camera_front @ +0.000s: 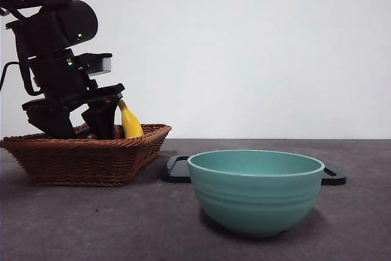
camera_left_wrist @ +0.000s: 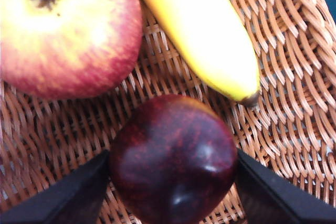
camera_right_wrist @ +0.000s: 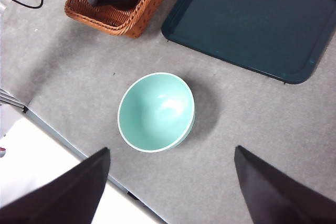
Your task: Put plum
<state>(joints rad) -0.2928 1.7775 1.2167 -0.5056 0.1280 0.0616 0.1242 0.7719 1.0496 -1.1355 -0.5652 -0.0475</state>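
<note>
**Obs A:** Nearest in the front view: teal bowl (camera_front: 256, 189), nothing visible above its rim. Dark tray (camera_front: 178, 169) behind it. At far side, wicker basket (camera_front: 85, 158) with the left gripper (camera_front: 79, 120) reaching down into it, banana (camera_front: 129, 121) just beside.

**Obs B:** Left wrist view: plum (camera_left_wrist: 173, 161) sits on the basket weave, a jaw at each flank, apparently touching. Reads as clamped on it, not yet lifted. Red-yellow apple (camera_left_wrist: 63, 30) and banana lie close by.

**Obs A:** Right wrist view: right gripper (camera_right_wrist: 170, 182) hangs high over the table, jaws spread wide, holding nothing. Bowl and tray both bare.

**Obs B:** Judgement: grasp about made; lift, carry and placing all remain.
</note>
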